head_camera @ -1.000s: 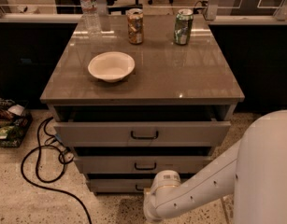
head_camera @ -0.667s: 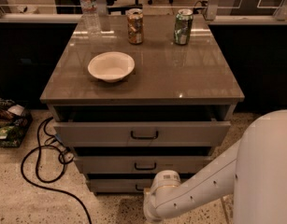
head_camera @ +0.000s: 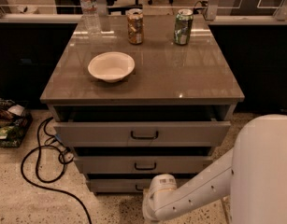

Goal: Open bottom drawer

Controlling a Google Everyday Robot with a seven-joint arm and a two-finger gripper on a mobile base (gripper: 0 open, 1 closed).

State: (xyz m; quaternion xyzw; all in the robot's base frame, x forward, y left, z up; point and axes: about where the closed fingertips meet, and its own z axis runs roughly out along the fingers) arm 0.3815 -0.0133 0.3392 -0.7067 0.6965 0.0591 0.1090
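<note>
The bottom drawer [head_camera: 112,185] is the lowest and smallest-looking of three grey fronts and stands out slightly from the cabinet. Its small black bar handle [head_camera: 139,187] shows only at its left end. My white arm reaches in from the lower right. The gripper [head_camera: 152,190] is low in front of the bottom drawer, still short of the handle, mostly hidden behind the round white wrist [head_camera: 161,186]. The top drawer [head_camera: 143,133] and middle drawer [head_camera: 143,164] also stand out a little.
On the cabinet top [head_camera: 180,78] are a white bowl [head_camera: 111,66], a water bottle [head_camera: 89,6] and two cans [head_camera: 135,26] [head_camera: 182,27]. A black cable [head_camera: 38,167] loops on the floor at left beside a basket of clutter [head_camera: 7,125].
</note>
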